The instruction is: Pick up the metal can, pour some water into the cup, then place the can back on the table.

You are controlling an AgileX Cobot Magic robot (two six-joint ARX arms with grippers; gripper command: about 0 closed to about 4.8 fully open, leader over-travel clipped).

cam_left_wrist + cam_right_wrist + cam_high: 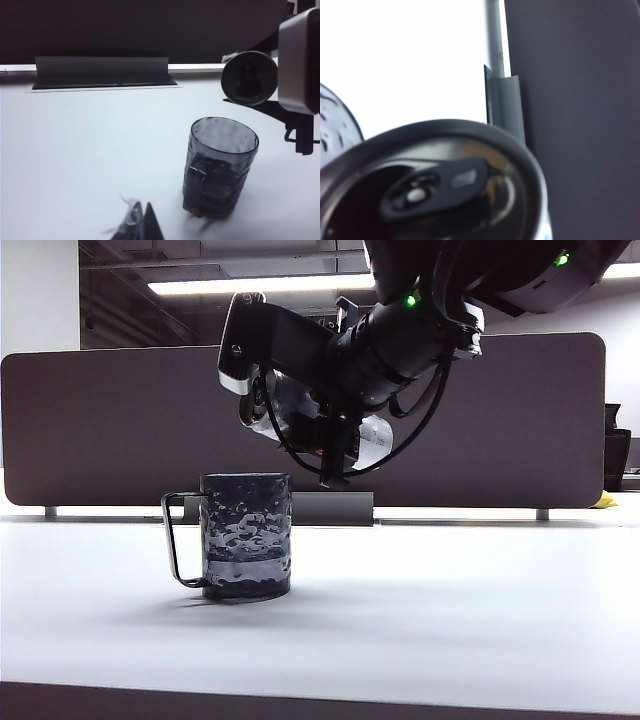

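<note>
Exterior view: the white table [450, 610] fills the lower part, with a dark grey divider panel [100, 430] standing along its far edge. Above the middle of the table the black right arm [400, 335] reaches down from the upper right, its wrist tipped toward the left. Its end effector, the right end effector [330, 445], is clenched on the metal can [372, 443], which is held tilted well off upright in the air, above and slightly to the right of the cup [247, 535]. Only patches of the can's silver side show between the black parts and cables. The cup stands upright on the table, its broad, flat handle [175, 540] pointing left, and a brighter band shows low inside the dark dimpled glass.

In the left wrist view the can's open top [249, 78] faces the camera, hanging above and just beyond the cup's rim [224, 136], apart from it. I cannot make out a stream between them. The tips of the left end effector [141, 226] show at the frame's edge, well above the table, close together, holding nothing.

The right wrist view has the can's lid and pull tab [435, 192] at its lower left, blurred.
</note>
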